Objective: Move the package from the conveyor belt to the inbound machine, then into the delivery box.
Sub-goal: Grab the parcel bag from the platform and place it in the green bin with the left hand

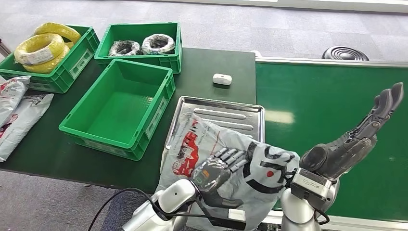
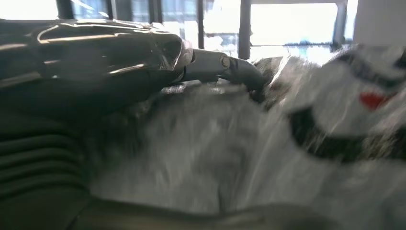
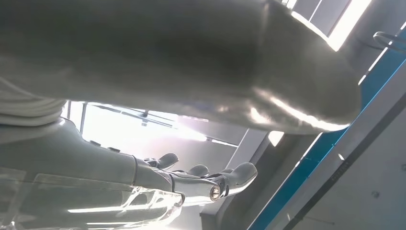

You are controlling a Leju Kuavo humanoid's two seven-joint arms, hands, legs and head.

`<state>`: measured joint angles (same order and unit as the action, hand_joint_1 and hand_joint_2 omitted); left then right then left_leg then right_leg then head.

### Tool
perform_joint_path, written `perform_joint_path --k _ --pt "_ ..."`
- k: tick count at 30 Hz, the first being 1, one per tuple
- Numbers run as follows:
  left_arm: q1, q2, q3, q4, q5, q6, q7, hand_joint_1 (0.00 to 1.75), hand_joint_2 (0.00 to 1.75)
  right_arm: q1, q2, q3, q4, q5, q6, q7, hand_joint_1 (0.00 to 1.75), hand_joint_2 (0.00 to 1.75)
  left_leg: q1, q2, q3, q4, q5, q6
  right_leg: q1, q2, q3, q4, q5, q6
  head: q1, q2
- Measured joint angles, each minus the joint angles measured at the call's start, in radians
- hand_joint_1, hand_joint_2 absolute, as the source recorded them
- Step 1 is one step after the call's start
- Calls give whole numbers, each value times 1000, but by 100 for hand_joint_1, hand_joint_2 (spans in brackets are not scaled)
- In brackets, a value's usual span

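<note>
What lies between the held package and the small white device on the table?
In the head view, the metal tray lies between the package and the white device.

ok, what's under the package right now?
The package hangs over the metal tray, whose far half shows bare. The left hand lies against the package; the tray's near part is hidden by the bag.

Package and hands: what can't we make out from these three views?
- Package near edge: head view, cut off by the frame and hidden by both arms.
- Left hand contact: left wrist view is motion-blurred; grip unclear.
- Right hand: right wrist view is backlit.
- Metal tray near part: covered by the package.
</note>
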<state>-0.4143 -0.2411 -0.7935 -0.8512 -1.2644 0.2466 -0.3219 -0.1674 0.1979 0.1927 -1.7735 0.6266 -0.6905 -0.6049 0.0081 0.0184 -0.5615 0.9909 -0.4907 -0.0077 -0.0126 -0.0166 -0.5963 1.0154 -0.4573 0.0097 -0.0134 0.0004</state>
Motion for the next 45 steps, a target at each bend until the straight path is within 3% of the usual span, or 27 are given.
perform_joint_path --k 4,9,13,32,41,45 --pt "-45 -49 -89 206 -13 16 17 0 175 -17 -3 10 2 14 1 23 0 0 0 -1 -1 0 -1 0 0 0 -1 0 -1 1 0 0" --pt "-84 -81 -142 328 -13 17 34 0 175 -34 -3 15 2 31 5 44 0 0 1 -1 0 0 -1 0 1 0 1 0 -1 0 0 0" --pt "-100 -91 -159 370 0 16 32 173 175 -38 -3 15 1 39 5 48 0 0 1 -2 4 0 -1 1 0 0 6 0 -1 0 0 0" --pt "-116 -97 -138 377 120 77 -32 175 175 -43 -3 15 0 42 7 48 0 0 1 -1 10 0 -1 1 0 0 12 0 -1 0 0 0" --pt "-108 -86 -90 323 183 55 -72 175 175 -43 -3 14 2 42 7 48 0 0 1 -1 9 0 -1 1 0 0 11 0 -1 1 0 0" --pt "-93 -62 -57 251 330 -25 -165 175 175 -43 -4 12 7 35 4 48 0 0 1 -1 9 0 -1 1 0 0 10 0 -1 1 0 0"
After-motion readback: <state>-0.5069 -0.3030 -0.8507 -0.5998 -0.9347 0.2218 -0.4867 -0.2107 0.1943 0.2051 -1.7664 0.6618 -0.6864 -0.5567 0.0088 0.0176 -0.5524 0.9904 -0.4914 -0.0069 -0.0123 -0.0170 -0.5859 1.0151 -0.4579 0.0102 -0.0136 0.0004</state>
